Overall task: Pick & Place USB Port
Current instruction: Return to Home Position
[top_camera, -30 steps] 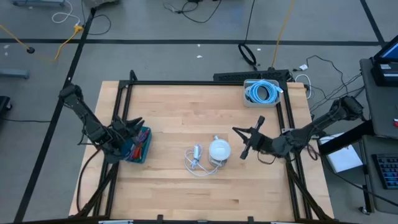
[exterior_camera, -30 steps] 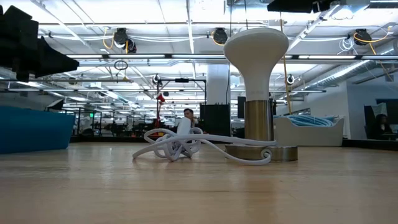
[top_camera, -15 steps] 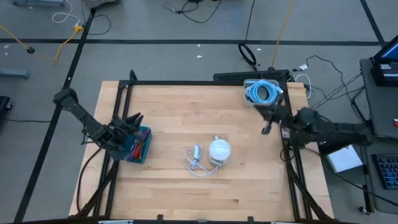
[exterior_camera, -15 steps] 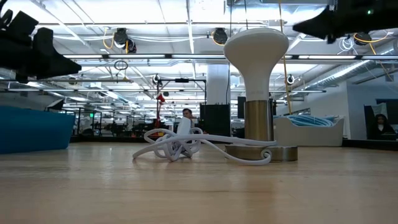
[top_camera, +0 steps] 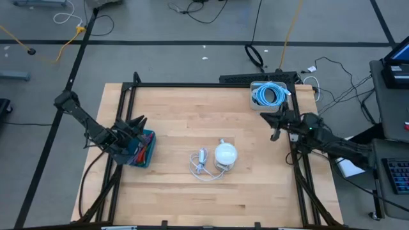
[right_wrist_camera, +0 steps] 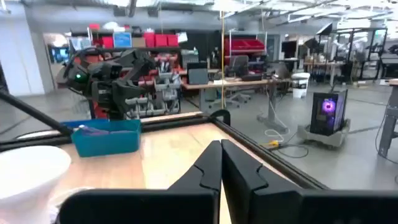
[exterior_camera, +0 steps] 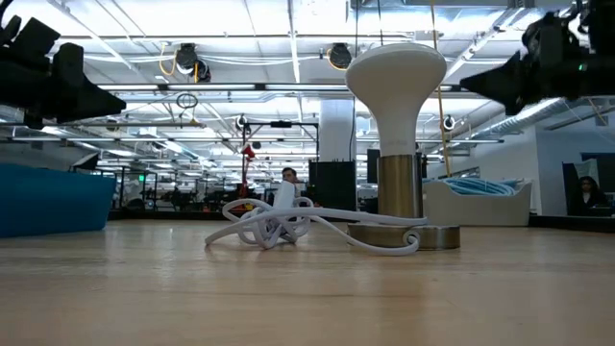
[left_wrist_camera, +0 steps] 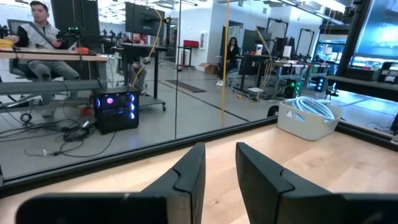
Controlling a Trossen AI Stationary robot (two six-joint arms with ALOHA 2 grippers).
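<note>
While the pale wooden table (top_camera: 192,115) fills the middle of the high view, the left gripper (left_wrist_camera: 219,149) hovers over the teal-blue plastic bin (top_camera: 146,148) at the table's left edge, fingers a little apart. The right gripper (right_wrist_camera: 221,144), fingers pressed together, hangs beside the light gray bin (top_camera: 257,102) holding a coiled blue cable (top_camera: 268,94). Mid-table stands a white mushroom-shaped lamp (top_camera: 225,153), with the tangled white USB cable (top_camera: 201,167) lying against its base.
</note>
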